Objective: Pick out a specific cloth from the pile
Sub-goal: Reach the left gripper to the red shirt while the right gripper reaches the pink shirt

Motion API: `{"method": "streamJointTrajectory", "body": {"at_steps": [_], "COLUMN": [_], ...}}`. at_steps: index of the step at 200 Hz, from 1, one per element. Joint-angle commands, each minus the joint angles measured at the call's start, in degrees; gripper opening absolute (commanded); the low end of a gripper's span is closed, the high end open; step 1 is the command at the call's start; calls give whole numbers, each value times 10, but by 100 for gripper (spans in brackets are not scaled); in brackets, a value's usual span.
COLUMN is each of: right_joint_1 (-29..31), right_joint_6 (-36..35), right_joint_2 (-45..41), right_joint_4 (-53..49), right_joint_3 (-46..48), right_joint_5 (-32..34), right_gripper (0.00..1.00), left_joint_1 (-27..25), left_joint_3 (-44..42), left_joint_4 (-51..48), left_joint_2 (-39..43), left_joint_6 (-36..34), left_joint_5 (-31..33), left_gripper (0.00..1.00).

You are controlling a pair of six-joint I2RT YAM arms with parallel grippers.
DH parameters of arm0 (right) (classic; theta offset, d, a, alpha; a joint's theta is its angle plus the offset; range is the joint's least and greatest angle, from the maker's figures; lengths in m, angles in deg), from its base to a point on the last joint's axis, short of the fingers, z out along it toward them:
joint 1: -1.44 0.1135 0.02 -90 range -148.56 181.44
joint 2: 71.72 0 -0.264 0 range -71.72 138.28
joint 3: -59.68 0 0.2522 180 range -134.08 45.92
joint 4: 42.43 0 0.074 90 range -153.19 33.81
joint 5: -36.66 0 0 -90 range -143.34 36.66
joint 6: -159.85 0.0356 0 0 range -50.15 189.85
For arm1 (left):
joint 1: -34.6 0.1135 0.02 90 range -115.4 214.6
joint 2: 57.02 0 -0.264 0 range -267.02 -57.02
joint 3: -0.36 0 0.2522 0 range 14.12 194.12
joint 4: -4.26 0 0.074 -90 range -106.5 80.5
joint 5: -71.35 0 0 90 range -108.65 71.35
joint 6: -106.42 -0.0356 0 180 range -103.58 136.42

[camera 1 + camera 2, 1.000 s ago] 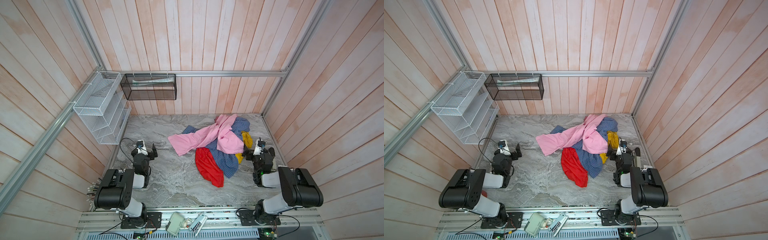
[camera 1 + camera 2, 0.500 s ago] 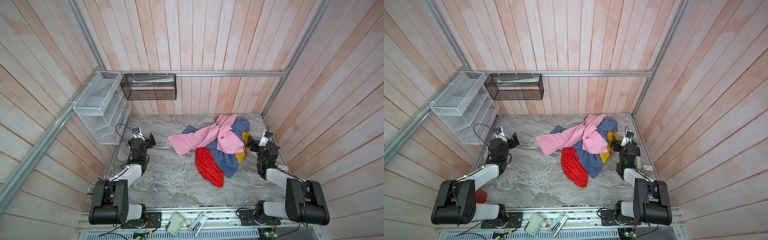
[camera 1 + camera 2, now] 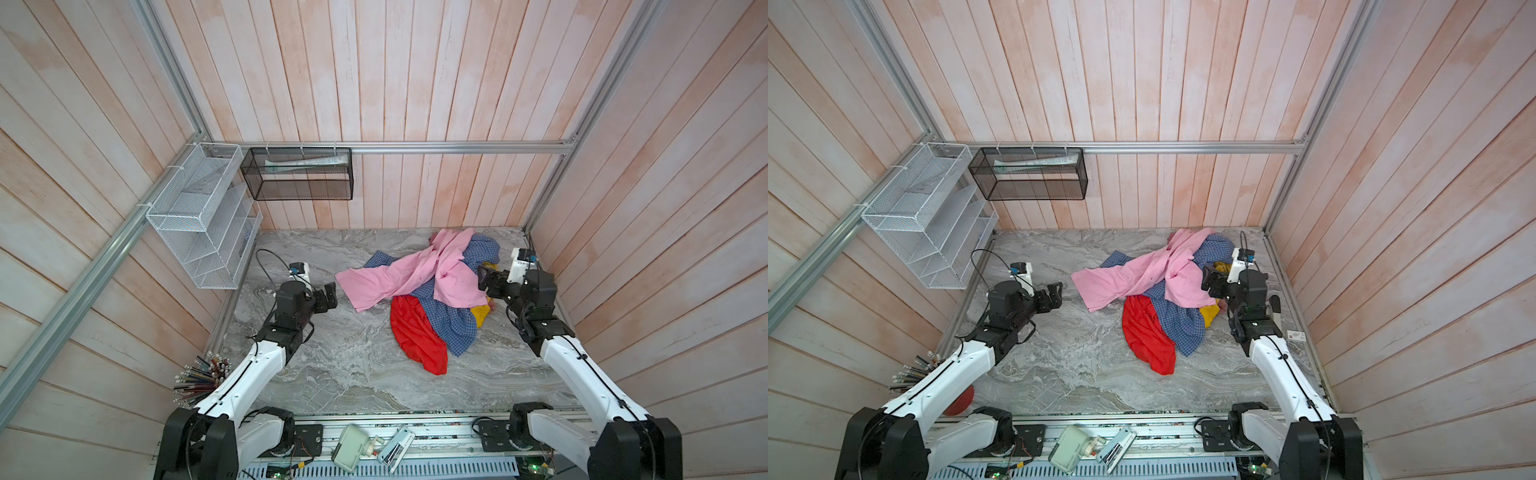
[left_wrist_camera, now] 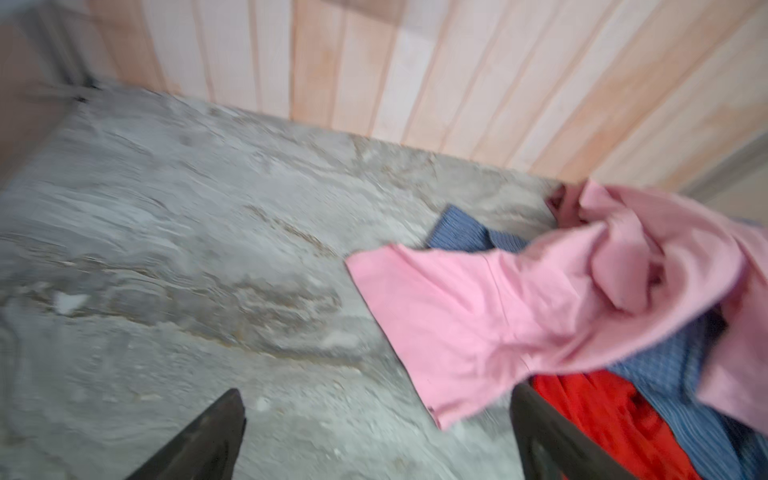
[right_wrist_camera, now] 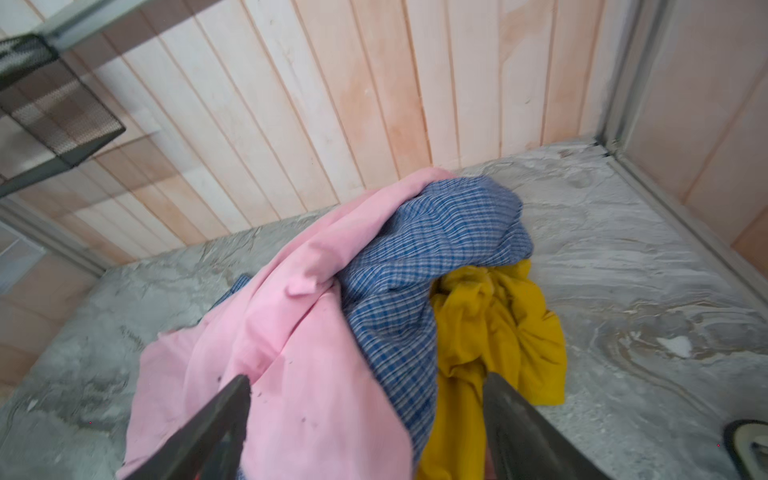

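While both jaws gape empty, thin red cloth (image 3: 415, 336) lies rumpled, edging soft pile (image 3: 415, 274)

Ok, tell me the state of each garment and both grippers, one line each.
pink garment: draped over the pile.
blue checked shirt: partly under the pink garment.
red cloth: spread out, top edge under the pink garment, ungripped.
yellow garment: crumpled.
left gripper: open, empty.
right gripper: open, empty.
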Motion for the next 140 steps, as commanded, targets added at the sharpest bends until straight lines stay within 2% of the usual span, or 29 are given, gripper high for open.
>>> {"method": "streamJointTrajectory", "body": {"at_steps": [1,36,51,89,140], "right_joint_1": [53,90,92,97,140], "right_joint_6": [6,21,30,47,29], "right_joint_2": [21,84,105,125,181], "right_joint_4": [-77,-124,-138,-111,-129], "right_joint_3": [-33,-67,-83,-100,-160], "right_joint_5": [40,73,86,101,121], "right_gripper": [87,87,87,89,89], "left_joint_1": [-70,-205,-243,-273,-294], "left_joint_3": [37,79,99,191,291], "left_joint_4": [-72,-114,-118,-168,-219], "left_joint_2": [-18,-66,-96,-226,-350], "left_joint_6": [-11,-28,-37,-65,-84], "left_joint_5": [-21,-25,-38,-118,-131], "left_gripper": [100,100,100,99,97]}}
